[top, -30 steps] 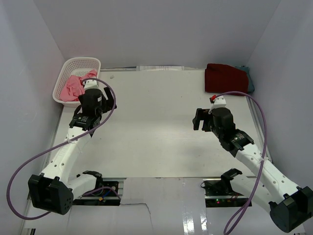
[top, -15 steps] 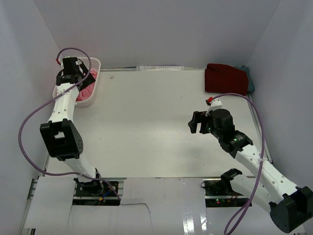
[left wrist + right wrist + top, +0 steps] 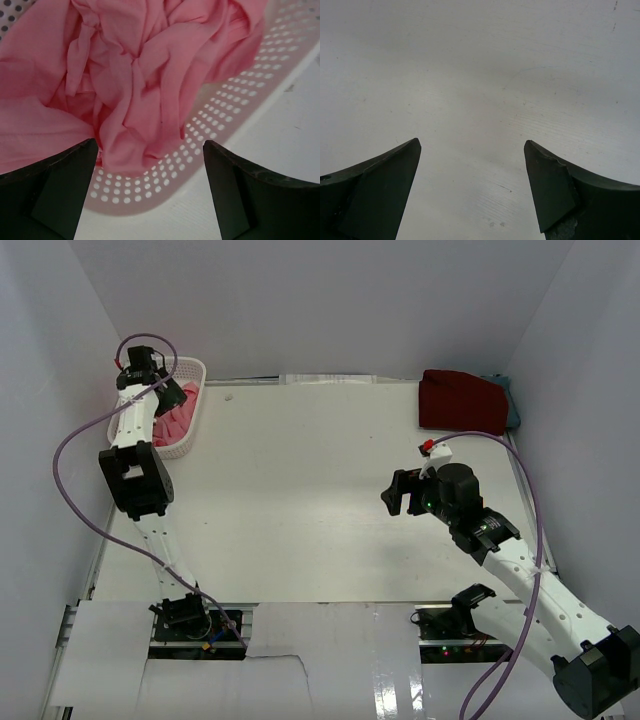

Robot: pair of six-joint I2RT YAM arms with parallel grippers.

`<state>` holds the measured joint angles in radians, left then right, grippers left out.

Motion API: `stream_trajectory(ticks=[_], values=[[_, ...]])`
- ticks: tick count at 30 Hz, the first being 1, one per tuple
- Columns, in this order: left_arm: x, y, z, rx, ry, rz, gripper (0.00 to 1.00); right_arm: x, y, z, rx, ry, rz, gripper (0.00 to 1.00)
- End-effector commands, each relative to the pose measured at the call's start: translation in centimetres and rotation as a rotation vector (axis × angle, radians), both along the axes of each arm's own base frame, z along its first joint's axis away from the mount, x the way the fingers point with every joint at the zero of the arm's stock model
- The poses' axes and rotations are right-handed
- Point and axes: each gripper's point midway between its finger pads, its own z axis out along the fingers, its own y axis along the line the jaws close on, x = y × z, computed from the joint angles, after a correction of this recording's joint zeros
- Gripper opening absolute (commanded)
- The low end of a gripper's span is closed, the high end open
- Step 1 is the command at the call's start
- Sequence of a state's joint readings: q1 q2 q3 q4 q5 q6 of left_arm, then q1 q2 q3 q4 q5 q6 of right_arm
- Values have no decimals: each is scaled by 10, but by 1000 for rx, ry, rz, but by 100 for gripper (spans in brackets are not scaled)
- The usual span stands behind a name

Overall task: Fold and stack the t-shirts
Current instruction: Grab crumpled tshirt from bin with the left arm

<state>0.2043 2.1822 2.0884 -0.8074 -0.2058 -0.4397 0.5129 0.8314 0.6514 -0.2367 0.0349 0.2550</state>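
Top cam overhead fr rear; wrist cams close: L over basket (image 3: 225, 125), R table (image 3: 480, 75).

place: robot lab test cell | evidence: flat white tabletop (image 3: 300, 490) boxed by plain white wall panels (image 3: 300, 300) | white jointed left arm (image 3: 133, 435), right arm (image 3: 520, 565) bolted at near edge | loose purple cables (image 3: 56, 465)

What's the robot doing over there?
The left end effector hangs open over the crumpled pink t-shirt in the white basket, not gripping it yet. The right end effector hovers open above the table, holding nothing. A folded dark red t-shirt sits in the far right corner, a teal-grey one showing at its edge.
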Motion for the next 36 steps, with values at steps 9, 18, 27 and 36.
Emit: stream_trajectory(ticks=[9,18,27,36], values=[[6,56,-45,-35,80,90,95,0,6,11,14,-20,30,90],[6,47,-86,-105,134,47,0,0,3,8,7,-15,16,90],[45,8,86,-90,-307,-125,0,0,6,1,-1,12,27,90],[-62,-84,339,-109,-912,-439,0,-3,9,-17,0,65,37,90]])
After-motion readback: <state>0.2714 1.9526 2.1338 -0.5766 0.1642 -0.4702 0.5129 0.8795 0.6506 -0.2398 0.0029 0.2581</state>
